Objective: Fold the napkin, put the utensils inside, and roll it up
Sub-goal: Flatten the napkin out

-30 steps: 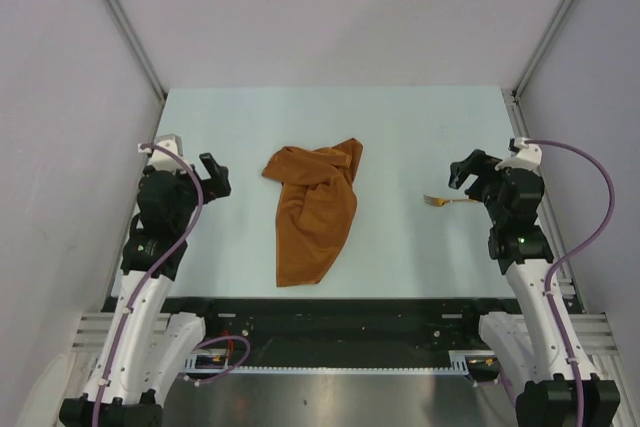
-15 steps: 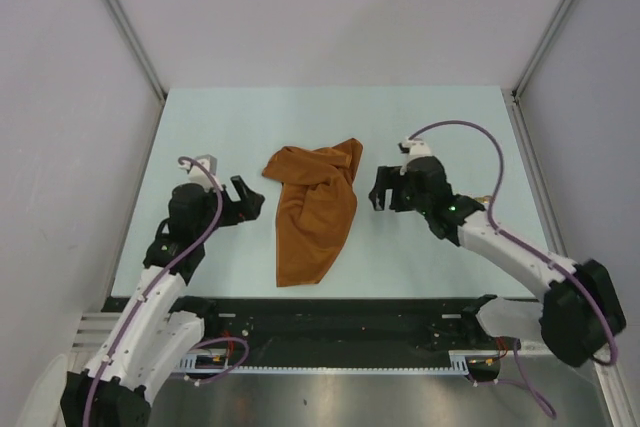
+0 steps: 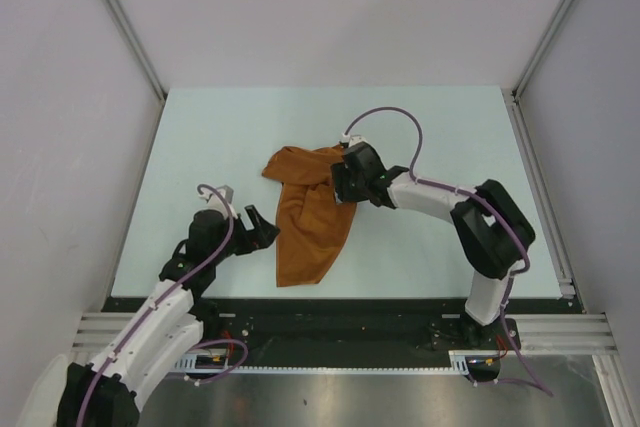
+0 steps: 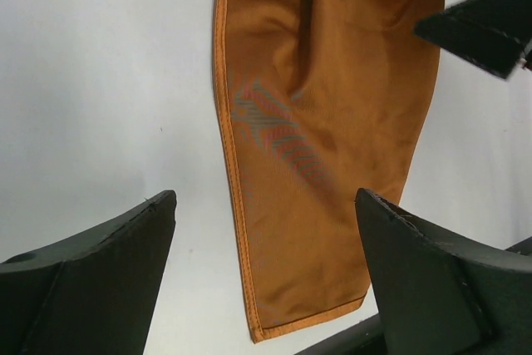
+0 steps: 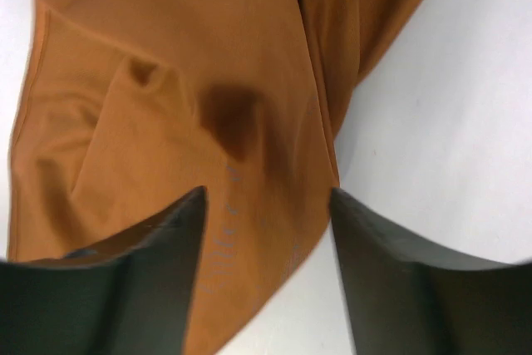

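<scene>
The rust-orange napkin lies crumpled in the middle of the pale worktop. The right fingers stand apart over its far right part, holding nothing. The left fingers are wide open at its near left edge, empty.
</scene>
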Controlling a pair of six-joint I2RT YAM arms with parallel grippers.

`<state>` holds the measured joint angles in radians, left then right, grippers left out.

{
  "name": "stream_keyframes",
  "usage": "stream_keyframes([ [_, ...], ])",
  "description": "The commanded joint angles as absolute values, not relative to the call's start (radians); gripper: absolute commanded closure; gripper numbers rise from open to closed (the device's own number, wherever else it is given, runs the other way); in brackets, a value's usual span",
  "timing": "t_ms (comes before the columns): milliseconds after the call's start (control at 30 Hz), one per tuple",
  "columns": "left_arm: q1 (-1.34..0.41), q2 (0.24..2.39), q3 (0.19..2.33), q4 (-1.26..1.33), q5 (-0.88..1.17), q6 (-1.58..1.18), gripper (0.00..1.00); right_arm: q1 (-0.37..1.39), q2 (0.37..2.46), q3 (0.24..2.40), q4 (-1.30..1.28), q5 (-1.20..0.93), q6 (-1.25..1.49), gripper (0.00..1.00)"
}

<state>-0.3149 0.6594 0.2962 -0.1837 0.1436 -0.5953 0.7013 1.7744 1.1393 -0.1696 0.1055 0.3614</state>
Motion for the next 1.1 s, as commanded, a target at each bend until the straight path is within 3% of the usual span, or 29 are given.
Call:
stream_keyframes([
  [0, -0.345, 0.638, 0.253, -0.163, 0.164, -0.637, 0.07, 0.709, 1.891, 1.273, -0.213, 0.141, 0.333, 0.55],
  [67, -0.36, 0.646, 0.244, -0.202, 0.157, -0.637, 0.08, 0.709, 1.922, 1.317, -0.215, 0.13, 0.324, 0.74],
  [100, -0.371, 0.647, 0.238, -0.213, 0.155, -0.64, 0.09, 0.709, 1.94, 1.372, -0.215, 0.127, 0.318, 0.89],
  [133, -0.38, 0.649, 0.233, -0.225, 0.137, -0.647, 0.09, 0.707, 1.978, 1.412, -0.219, 0.123, 0.314, 0.94],
  [200, -0.42, 0.653, 0.215, -0.232, 0.135, -0.672, 0.12, 0.704, 2.031, 1.494, -0.248, 0.115, 0.305, 1.0],
  [333, -0.466, 0.666, 0.196, -0.259, 0.12, -0.716, 0.18, 0.693, 2.196, 1.774, -0.307, 0.115, 0.307, 1.0],
  [367, -0.488, 0.661, 0.195, -0.262, 0.108, -0.727, 0.19, 0.692, 2.216, 1.816, -0.32, 0.107, 0.307, 0.99],
  [433, -0.514, 0.65, 0.184, -0.255, 0.092, -0.768, 0.22, 0.687, 2.247, 1.883, -0.365, 0.103, 0.31, 0.87],
  [500, -0.567, 0.643, 0.181, -0.238, 0.048, -0.814, 0.26, 0.69, 2.224, 1.869, -0.364, 0.101, 0.31, 0.65],
  [567, -0.641, 0.666, 0.192, -0.229, -0.03, -0.847, 0.27, 0.689, 2.145, 1.779, -0.336, 0.103, 0.311, 0.49],
  [600, -0.665, 0.679, 0.198, -0.219, -0.055, -0.853, 0.27, 0.689, 2.114, 1.735, -0.31, 0.1, 0.311, 0.46],
  [667, -0.736, 0.724, 0.227, -0.207, -0.125, -0.856, 0.28, 0.684, 2.013, 1.621, -0.285, 0.101, 0.314, 0.41],
  [900, -0.833, 1.061, 0.38, -0.19, -0.227, -0.805, 0.28, 0.675, 1.74, 1.307, -0.242, 0.109, 0.37, 0.39],
  [1067, -0.9, 1.164, 0.466, -0.218, -0.324, -0.759, 0.3, 0.663, 1.612, 1.181, -0.215, 0.078, 0.403, 0.39],
])
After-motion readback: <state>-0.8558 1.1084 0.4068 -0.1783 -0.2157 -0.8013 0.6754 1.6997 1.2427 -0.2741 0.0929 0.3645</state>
